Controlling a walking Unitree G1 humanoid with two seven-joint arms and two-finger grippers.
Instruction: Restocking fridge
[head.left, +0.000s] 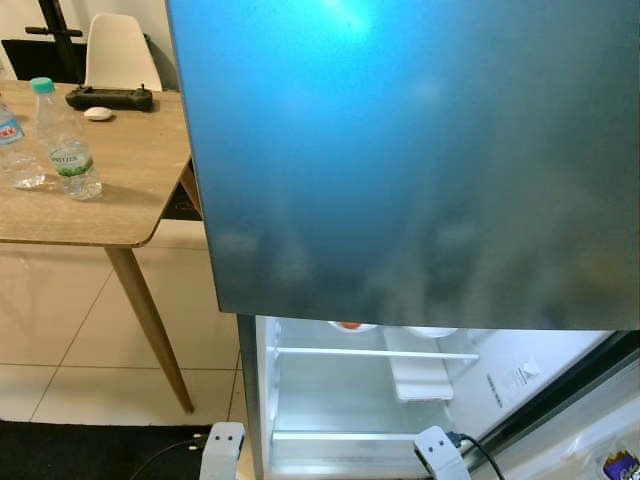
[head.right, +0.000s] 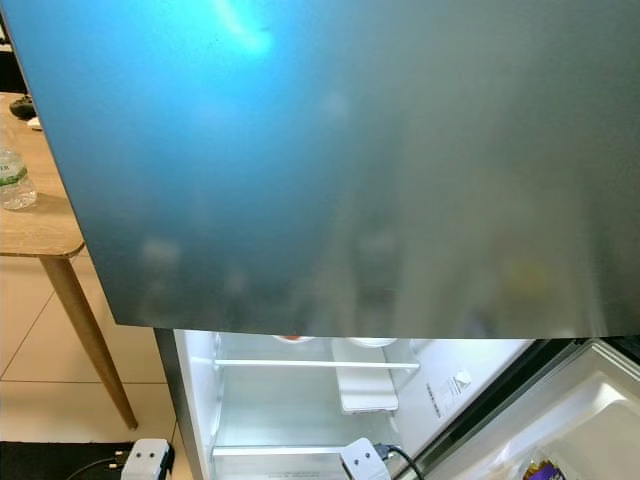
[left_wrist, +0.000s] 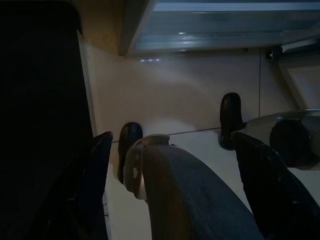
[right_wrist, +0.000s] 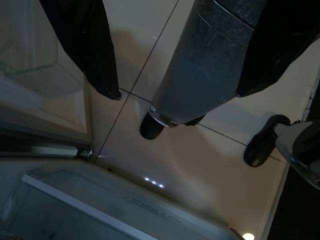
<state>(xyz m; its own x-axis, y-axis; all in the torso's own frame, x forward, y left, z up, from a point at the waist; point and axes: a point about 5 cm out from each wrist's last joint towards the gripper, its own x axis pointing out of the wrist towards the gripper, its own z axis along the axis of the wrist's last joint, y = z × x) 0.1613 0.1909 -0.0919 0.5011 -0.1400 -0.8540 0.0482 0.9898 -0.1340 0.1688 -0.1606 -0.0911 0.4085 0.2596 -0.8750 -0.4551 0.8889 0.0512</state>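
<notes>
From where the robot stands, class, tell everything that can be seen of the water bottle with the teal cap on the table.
The water bottle is clear plastic, looks empty or nearly so, with a teal screw cap and a white and green label around its middle. It stands upright on the wooden table, near the table's front edge. A second clear bottle stands close on its left; whether they touch is unclear.

We note a home kitchen or dining area: tall steel-grey fridge (head.left: 420, 160) standing open, pale floor tiles (head.left: 60, 320), wooden desk (head.left: 110, 190) carrying clear plastic water bottle (head.left: 64, 145), white chair (head.left: 120, 52).
</notes>
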